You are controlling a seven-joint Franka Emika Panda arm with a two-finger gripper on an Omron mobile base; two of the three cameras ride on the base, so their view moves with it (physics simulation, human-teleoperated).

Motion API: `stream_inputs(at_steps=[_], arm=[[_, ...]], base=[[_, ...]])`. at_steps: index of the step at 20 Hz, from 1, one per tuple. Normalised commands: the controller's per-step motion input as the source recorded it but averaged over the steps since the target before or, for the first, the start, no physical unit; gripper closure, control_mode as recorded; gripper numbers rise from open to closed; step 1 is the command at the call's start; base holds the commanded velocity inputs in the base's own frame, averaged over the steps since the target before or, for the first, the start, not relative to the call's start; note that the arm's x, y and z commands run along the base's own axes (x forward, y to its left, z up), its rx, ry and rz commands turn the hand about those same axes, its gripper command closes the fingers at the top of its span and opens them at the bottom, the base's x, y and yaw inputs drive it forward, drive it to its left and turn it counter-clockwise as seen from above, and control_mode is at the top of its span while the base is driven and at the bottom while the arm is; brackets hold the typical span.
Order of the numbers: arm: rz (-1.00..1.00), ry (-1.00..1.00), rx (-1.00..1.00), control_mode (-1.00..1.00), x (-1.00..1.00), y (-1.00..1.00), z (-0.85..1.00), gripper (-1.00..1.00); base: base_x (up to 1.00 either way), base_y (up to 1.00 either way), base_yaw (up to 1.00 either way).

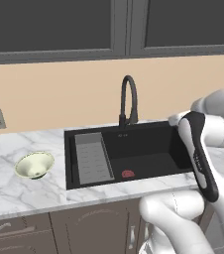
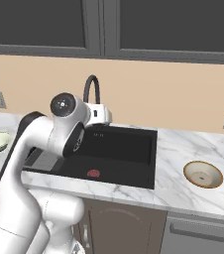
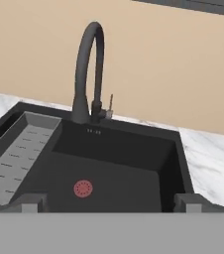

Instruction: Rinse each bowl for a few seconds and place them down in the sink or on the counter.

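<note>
The marble bench point(image 1: 15, 193) carried the black sink point(image 1: 148, 149), whose basin held a grey ribbed rack point(image 1: 91, 158) on its left and a red drain point(image 3: 83, 188), with the arched faucet point(image 3: 86, 69) behind. The gripper point(image 3: 111, 202) hung released and empty over the basin's near edge, fingertips point(image 3: 32, 202) wide apart. The cream-green bowl point(image 1: 33, 165) sat on the bench left of the sink, the beige bowl point(image 2: 202, 174) on the right, both well apart from the gripper.
</note>
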Motion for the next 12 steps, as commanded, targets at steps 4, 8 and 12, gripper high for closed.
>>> stream_inputs(at_steps=[4,8,12], arm=[[0.11,-0.16,0.0,-1.0,0.03,-0.11,-0.11,-1.0],[0.1,-0.14,0.0,-1.0,0.08,-0.09,-0.13,-1.0],[0.1,-0.12,0.0,-1.0,0.09,-0.13,-0.12,-1.0]], base=[[0.0,0.0,0.0],[0.0,0.0,0.0],[0.0,0.0,0.0]])
